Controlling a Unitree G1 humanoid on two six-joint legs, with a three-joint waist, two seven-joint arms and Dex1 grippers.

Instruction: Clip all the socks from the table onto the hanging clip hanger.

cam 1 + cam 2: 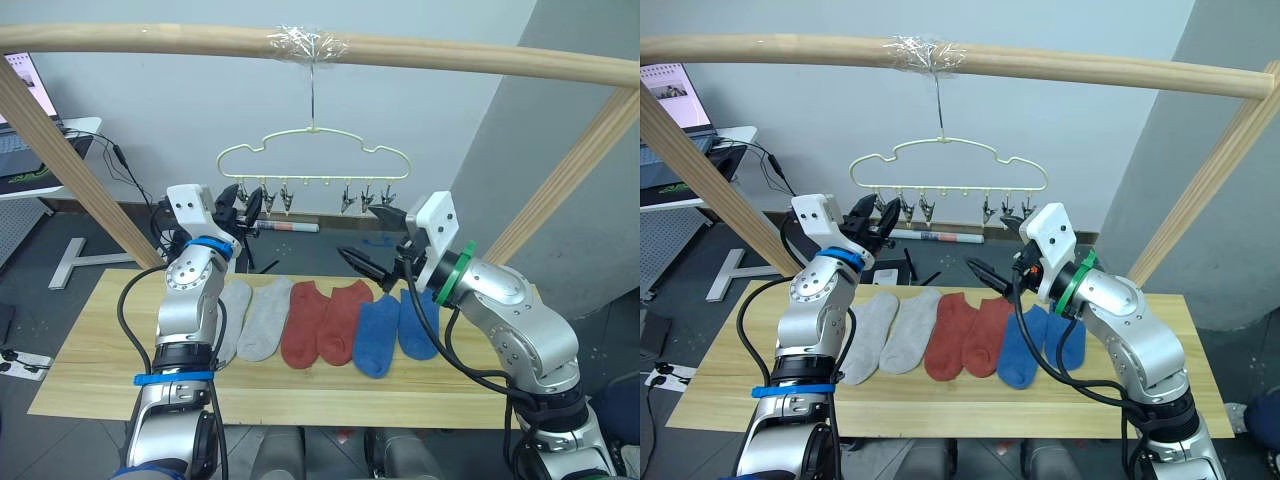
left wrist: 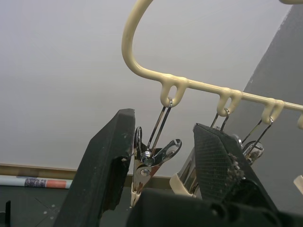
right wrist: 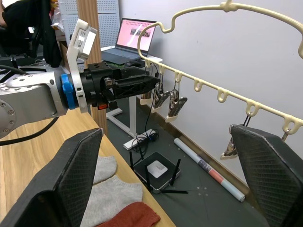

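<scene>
Six socks lie in a row on the table (image 1: 90, 360): two grey (image 1: 252, 318), two rust red (image 1: 322, 320), two blue (image 1: 395, 328). The pale yellow clip hanger (image 1: 312, 150) hangs by its hook from the pole, its small metal clips empty. My left gripper (image 1: 240, 205) is raised to the hanger's left end. In the left wrist view its fingers (image 2: 106, 175) stand open on either side of the end clip (image 2: 150, 158), not pressing it. My right gripper (image 1: 372, 240) is wide open and empty, above the red and blue socks and below the hanger's right clips.
A round wooden pole (image 1: 450, 55) spans the top, with slanted wooden legs (image 1: 60, 150) at both sides of the table. A laptop (image 3: 135, 35) sits on a desk at back left. A small box (image 3: 156, 169) and a roll (image 3: 208, 171) lie on the floor behind.
</scene>
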